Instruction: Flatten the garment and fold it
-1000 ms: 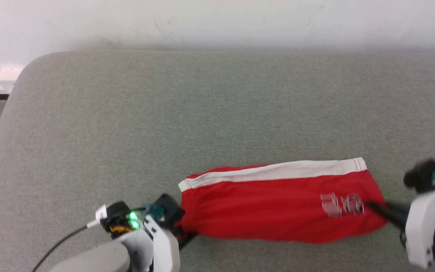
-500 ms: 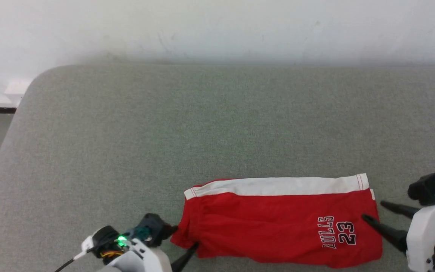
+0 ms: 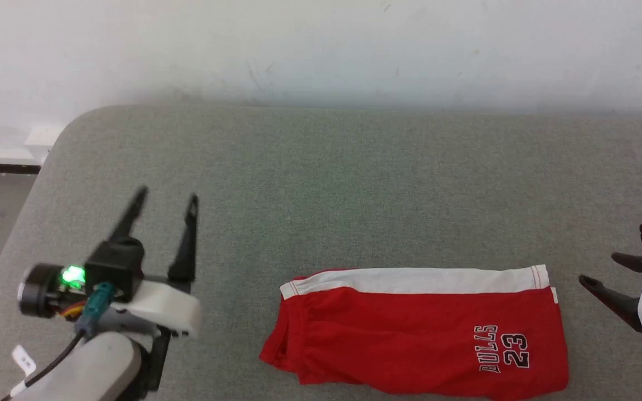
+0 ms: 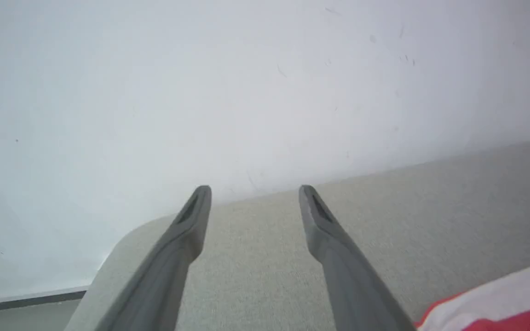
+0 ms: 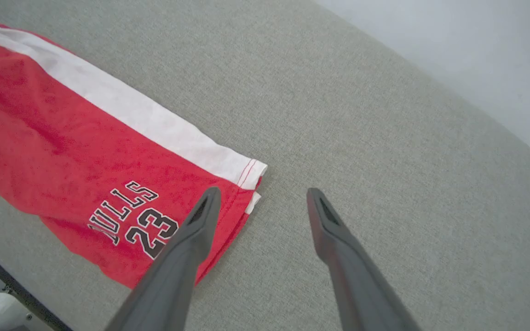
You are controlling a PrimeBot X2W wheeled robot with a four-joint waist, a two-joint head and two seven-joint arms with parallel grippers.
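We read the garment [image 3: 416, 328] as lying flat and already doubled leg over leg, a long red band across the lower middle and lower right of the head view. Its white stripe [image 3: 416, 280] runs along the upper edge and the "BULLS 23" print [image 3: 502, 348] sits near the right end. The gathered waistband [image 3: 279, 342] forms the left end, a little puckered. It rests on the grey padded surface [image 3: 354, 184], close to the bottom edge of the frame.

Both grippers are clear of the cloth. The left gripper [image 3: 167, 195] is at the left of the head view, well apart from the waistband, fingers spread and pointing toward the top of the frame with nothing between them. The right gripper [image 3: 598, 267] is at the right edge, just beside the hem end, also spread and empty — in its own wrist view one finger overlaps the hem corner, though we cannot tell whether it touches.

So we judge the lengthwise fold done and a crosswise fold still to come. That next move calls for pinching both corners of one short end through all layers, then carrying it level over the other end — the slippery mesh may otherwise slide apart.
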